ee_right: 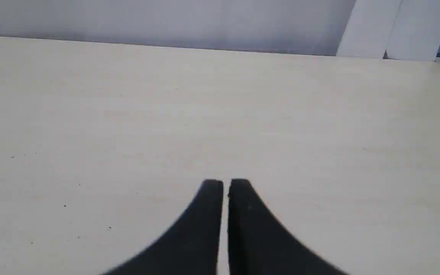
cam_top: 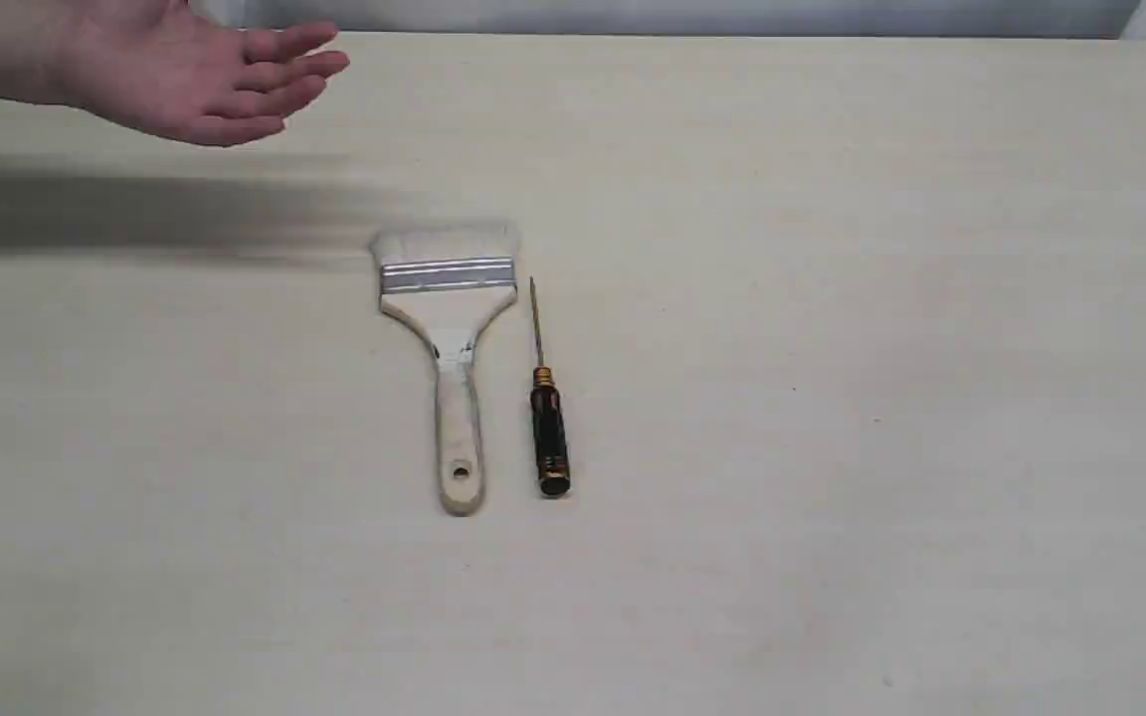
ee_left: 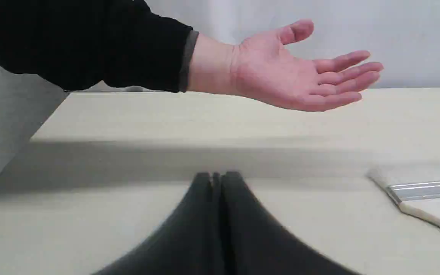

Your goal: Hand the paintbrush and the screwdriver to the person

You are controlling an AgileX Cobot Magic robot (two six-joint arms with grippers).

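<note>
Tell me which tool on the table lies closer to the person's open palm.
The paintbrush: wide, with pale bristles and a wooden handle. It lies on the palm side of the slim, black-handled screwdriver.

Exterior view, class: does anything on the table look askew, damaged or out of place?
Nothing stands out. The paintbrush and screwdriver lie flat, side by side without touching, on the table; the person's hand is held open above it.
</note>
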